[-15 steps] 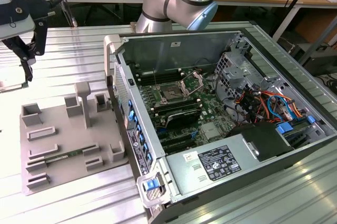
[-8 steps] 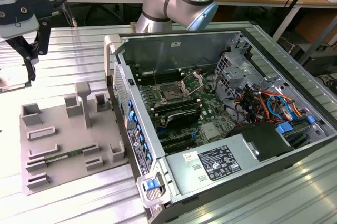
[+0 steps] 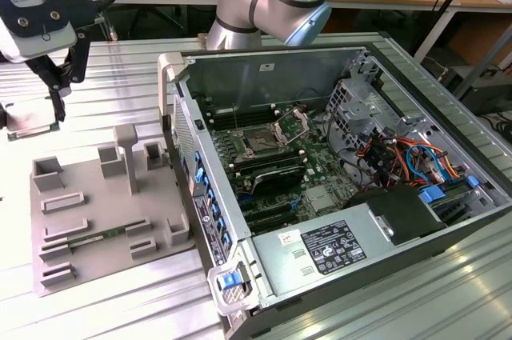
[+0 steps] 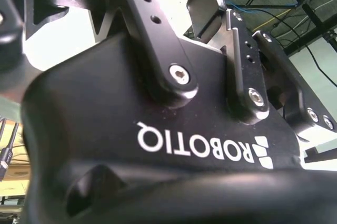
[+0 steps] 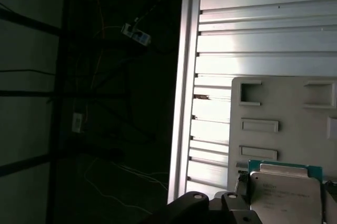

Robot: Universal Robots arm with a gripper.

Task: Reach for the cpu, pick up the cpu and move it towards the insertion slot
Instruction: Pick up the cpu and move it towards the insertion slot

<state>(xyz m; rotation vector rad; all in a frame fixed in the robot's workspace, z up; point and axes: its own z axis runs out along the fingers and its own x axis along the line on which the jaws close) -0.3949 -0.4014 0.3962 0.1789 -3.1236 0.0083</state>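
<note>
I have the tool [image 3: 56, 112] hanging over the tabletop [image 3: 120, 300], near its edge on the exterior view's left and just off the far corner of the grey tray [image 3: 104, 204]. Its jaws are about half open. As far as I can judge they are holding the cpu [image 3: 28, 120], which sits flat and level at the fingertips, lifted clear of the tray.

In the first wrist view the cpu [image 5: 287, 195] shows its pale metal top and green rim right beside the dark finger links, with the tray's empty pockets behind it.

The slot [image 3: 260, 144] lies well apart, toward the exterior view's right. It is down inside the open case [image 3: 172, 76] on the board, with its silver bracket raised. The tray and the case's near wall stand between tool and slot, so the path runs across and over that wall.

The cpu is cut off by the picture's edge in the first wrist view. I cannot make out where the pads actually bear on it, nor which way its corner mark faces.
</note>
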